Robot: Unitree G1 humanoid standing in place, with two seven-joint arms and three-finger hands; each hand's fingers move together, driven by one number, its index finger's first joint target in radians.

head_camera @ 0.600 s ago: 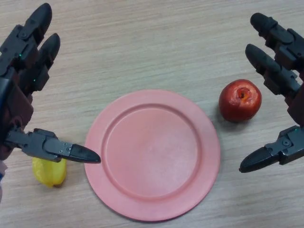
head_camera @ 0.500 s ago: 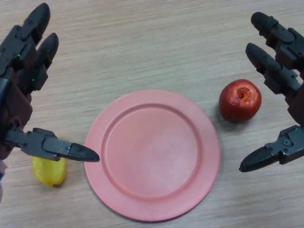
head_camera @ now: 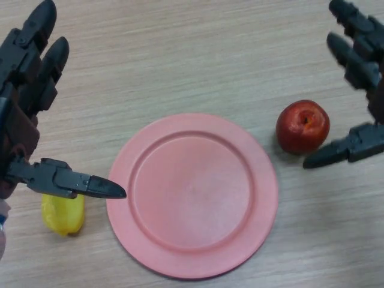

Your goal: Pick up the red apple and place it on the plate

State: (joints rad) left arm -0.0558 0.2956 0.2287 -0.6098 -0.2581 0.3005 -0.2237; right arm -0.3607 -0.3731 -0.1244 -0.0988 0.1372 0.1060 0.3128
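A red apple stands upright on the wooden table, just right of a pink plate that holds nothing. My right hand is open at the right edge, its fingers stretched out beyond the apple and its thumb just right of the apple's near side, close to it but apart. My left hand is open at the left edge, its thumb pointing toward the plate's left rim.
A yellow fruit lies on the table left of the plate, partly under my left thumb.
My right hand has moved up and away in the view, and its thumb now sits close beside the apple. The left hand has shifted only slightly. The apple has not moved.
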